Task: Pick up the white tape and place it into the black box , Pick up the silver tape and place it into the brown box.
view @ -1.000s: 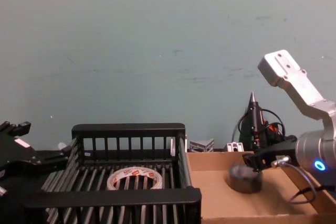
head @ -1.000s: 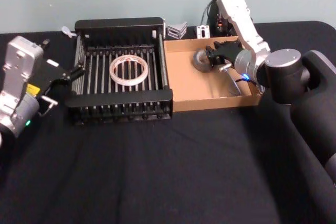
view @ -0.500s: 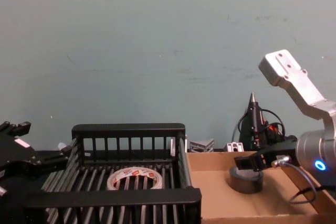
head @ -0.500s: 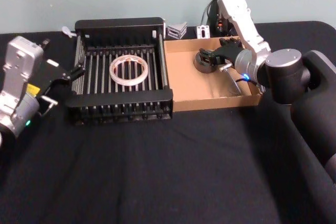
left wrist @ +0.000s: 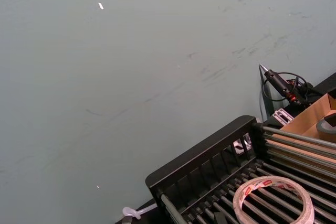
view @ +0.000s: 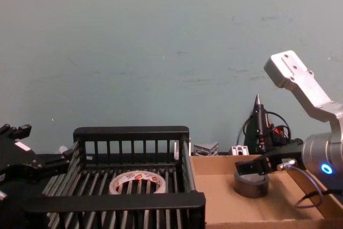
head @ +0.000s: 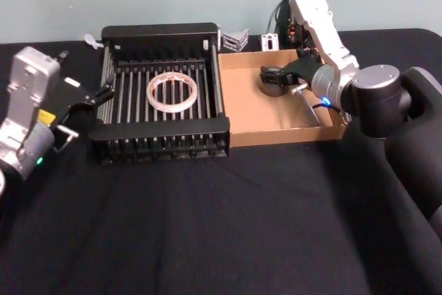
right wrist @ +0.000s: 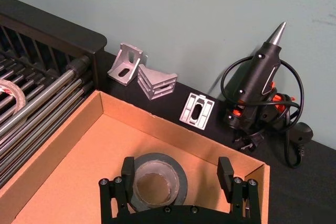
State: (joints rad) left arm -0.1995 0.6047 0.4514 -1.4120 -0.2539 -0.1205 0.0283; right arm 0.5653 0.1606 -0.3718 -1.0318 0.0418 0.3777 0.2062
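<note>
1. White tape (head: 172, 91) lies flat on the slatted floor of the black box (head: 160, 33), near its middle. That half looks done.
2. Silver tape (right wrist: 155, 184) sits flat on the floor of the brown box (head: 276, 131), toward the box's back wall.
3. Right pincer (right wrist: 176, 176) hangs just over the silver tape, fingers spread wide, one on either side of the roll w/ a clear gap only at the right finger, gripping nothing. Reads as a finished release.
4. Left pincer (head: 105, 92) is at the black box's left wall, outside it; can't tell how far open it is.
5. Both tapes in their boxes, so little is left, prob. only lifting the right arm clear of the brown box.
6. Black counter (head: 221, 226) in front of the black box carries no tape.
</note>
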